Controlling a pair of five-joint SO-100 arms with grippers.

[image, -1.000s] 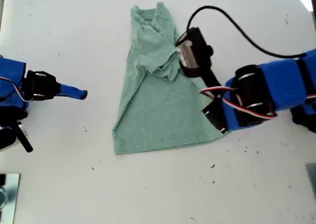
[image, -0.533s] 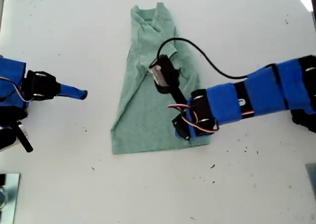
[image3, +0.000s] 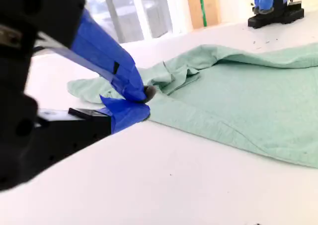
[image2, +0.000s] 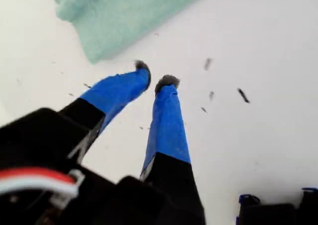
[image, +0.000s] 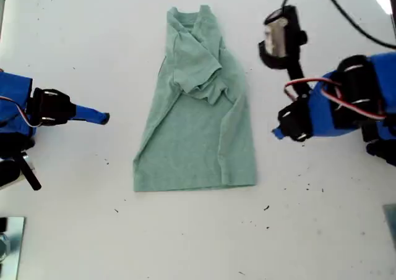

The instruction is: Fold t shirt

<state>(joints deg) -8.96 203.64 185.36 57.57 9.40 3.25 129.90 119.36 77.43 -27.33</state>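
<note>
One t shirt (image: 198,116) half-folded, two grippers — both off it

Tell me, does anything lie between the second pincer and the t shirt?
Nothing visible does. In the exterior view, only bare white table lies between my second pincer and the near edge of the t shirt. The second wrist view shows the same open stretch.

Our exterior view looks straight down on the desk (image: 74,39); both wrist views ride low and close, sharing the t shirt (image: 198,119).
</note>
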